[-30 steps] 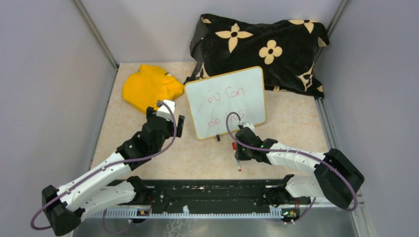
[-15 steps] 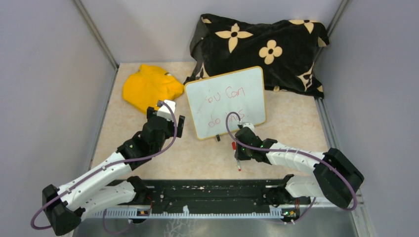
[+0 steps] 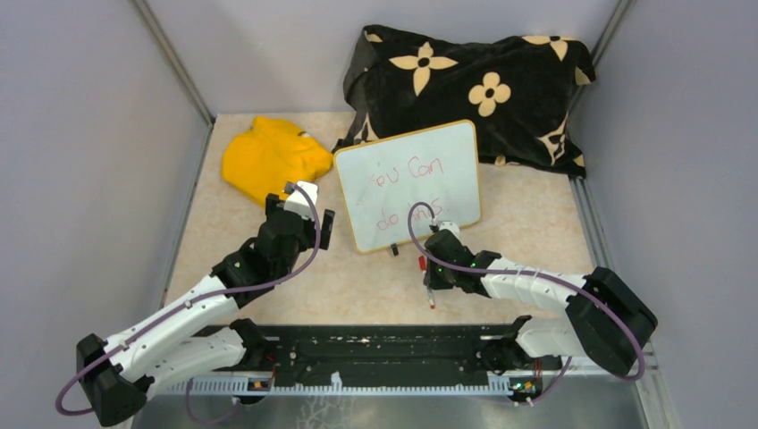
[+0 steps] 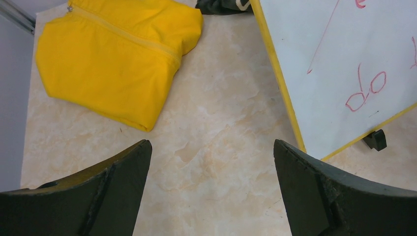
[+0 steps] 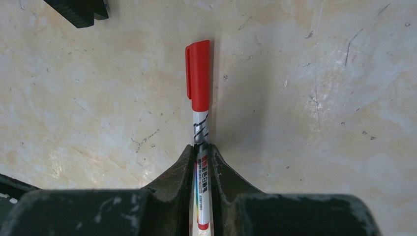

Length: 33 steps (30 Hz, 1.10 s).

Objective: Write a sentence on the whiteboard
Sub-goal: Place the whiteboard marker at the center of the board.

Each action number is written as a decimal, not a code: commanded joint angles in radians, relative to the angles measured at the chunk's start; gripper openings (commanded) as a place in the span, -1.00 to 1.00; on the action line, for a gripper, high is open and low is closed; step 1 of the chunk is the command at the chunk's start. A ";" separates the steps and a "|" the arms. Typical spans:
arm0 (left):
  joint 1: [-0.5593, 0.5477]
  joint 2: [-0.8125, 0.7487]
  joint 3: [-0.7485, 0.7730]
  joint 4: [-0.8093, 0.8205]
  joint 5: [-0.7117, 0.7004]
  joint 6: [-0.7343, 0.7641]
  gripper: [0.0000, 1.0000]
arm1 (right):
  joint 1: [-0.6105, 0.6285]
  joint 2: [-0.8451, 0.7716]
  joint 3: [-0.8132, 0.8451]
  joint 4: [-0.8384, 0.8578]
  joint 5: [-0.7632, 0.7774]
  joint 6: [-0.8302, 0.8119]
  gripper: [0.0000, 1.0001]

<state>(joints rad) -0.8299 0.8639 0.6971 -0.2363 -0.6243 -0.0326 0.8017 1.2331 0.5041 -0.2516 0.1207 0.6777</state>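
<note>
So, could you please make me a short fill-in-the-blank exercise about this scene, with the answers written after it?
1. The right gripper is shut on a capped ____ marker.
2. The left gripper holds nothing; its jaws are ____.
3. The cloth left of the whiteboard is ____.
4. The lower line of the sentence begins with the word ____.
Missing words: red; open; yellow; do.

Both arms, the left arm (image 3: pixel 179 317) and the right arm (image 3: pixel 527 284), have white shell links and black joints. A thin purple cable (image 3: pixel 410 231) runs along each one. The left gripper (image 4: pixel 211 147) and the right gripper (image 5: pixel 201 147) have dull black, wedge-shaped fingers (image 4: pixel 115 189). The bases share a black plate (image 3: pixel 375 344) with a white toothed rail (image 3: pixel 357 386).
</note>
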 commanded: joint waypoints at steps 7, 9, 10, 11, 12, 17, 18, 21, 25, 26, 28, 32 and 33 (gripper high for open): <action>-0.007 -0.001 0.021 -0.012 -0.006 -0.026 0.97 | -0.009 0.003 -0.021 0.012 -0.010 -0.004 -0.80; -0.006 -0.002 0.025 -0.016 -0.008 -0.034 0.97 | -0.010 -0.006 -0.024 0.020 -0.020 -0.009 -0.75; -0.007 -0.002 0.024 -0.018 -0.009 -0.038 0.97 | -0.009 -0.012 -0.025 0.023 -0.022 -0.012 -0.72; -0.006 -0.002 0.026 -0.019 -0.011 -0.040 0.97 | -0.008 -0.018 -0.025 0.024 -0.022 -0.017 -0.69; -0.006 -0.003 0.025 -0.022 -0.017 -0.044 0.97 | -0.009 -0.024 -0.025 0.024 -0.021 -0.019 -0.66; -0.006 -0.006 0.027 -0.022 -0.031 -0.050 0.97 | -0.009 -0.051 -0.023 0.015 -0.020 -0.032 -0.49; -0.006 -0.007 0.026 -0.024 -0.032 -0.049 0.97 | -0.009 -0.054 -0.023 0.013 -0.020 -0.032 -0.48; -0.007 -0.002 0.024 -0.023 -0.038 -0.039 0.97 | -0.009 -0.061 -0.016 0.002 -0.019 -0.036 -0.47; -0.006 -0.005 0.020 -0.019 -0.053 -0.040 0.97 | -0.009 -0.092 0.006 -0.014 -0.017 -0.049 -0.43; -0.006 -0.007 0.017 -0.014 -0.053 -0.038 0.97 | -0.009 -0.102 0.015 -0.018 -0.017 -0.058 -0.43; -0.006 -0.012 0.015 -0.008 -0.052 -0.037 0.97 | -0.010 -0.121 0.035 -0.038 -0.004 -0.077 -0.40; -0.006 -0.016 0.012 0.001 -0.052 -0.044 0.97 | -0.010 -0.147 0.081 -0.081 0.018 -0.114 -0.34; -0.007 -0.017 0.008 0.009 -0.059 -0.048 0.98 | -0.009 -0.153 0.090 -0.087 0.020 -0.121 -0.30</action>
<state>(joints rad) -0.8299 0.8619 0.6971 -0.2478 -0.6601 -0.0723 0.8017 1.1259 0.5137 -0.3153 0.1112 0.6071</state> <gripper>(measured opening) 0.987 0.327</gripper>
